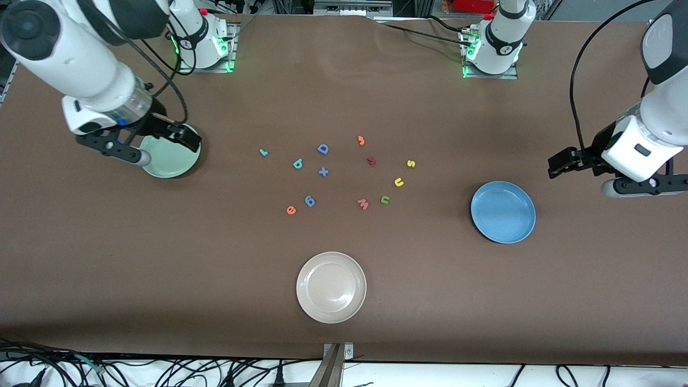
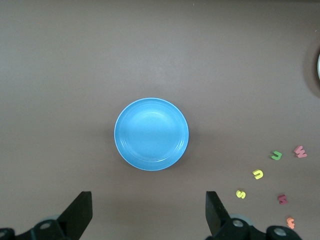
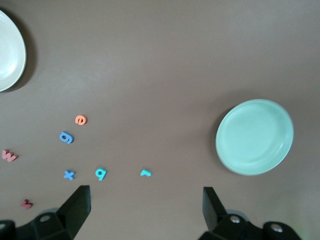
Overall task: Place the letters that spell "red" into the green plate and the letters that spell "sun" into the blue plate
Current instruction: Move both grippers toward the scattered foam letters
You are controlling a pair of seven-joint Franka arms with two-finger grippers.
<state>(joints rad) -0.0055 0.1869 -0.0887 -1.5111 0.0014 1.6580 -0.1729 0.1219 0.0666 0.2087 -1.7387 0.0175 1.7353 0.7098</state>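
Nothing is sorted yet. The right gripper (image 1: 141, 145) hangs wide open and empty over the green plate (image 1: 174, 161); the left gripper (image 1: 586, 174), equally open (also empty), hovers past the blue plate (image 1: 503, 212). Both plates, and the off-white plate (image 1: 331, 287), are empty. Mid-table lie teal r (image 1: 263, 152), teal d (image 1: 298, 164), orange e (image 1: 291, 210), and nearer the blue plate, yellow s (image 1: 411, 164), yellow u (image 1: 399, 183), green n (image 1: 385, 200). Descend squarely, pinching one letter alone.

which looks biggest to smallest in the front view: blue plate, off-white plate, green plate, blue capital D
1. off-white plate, though it lies nearest the camera
2. blue plate, only slightly smaller
3. green plate, partly covered by the right gripper, so unsure
4. blue capital D, far smallest
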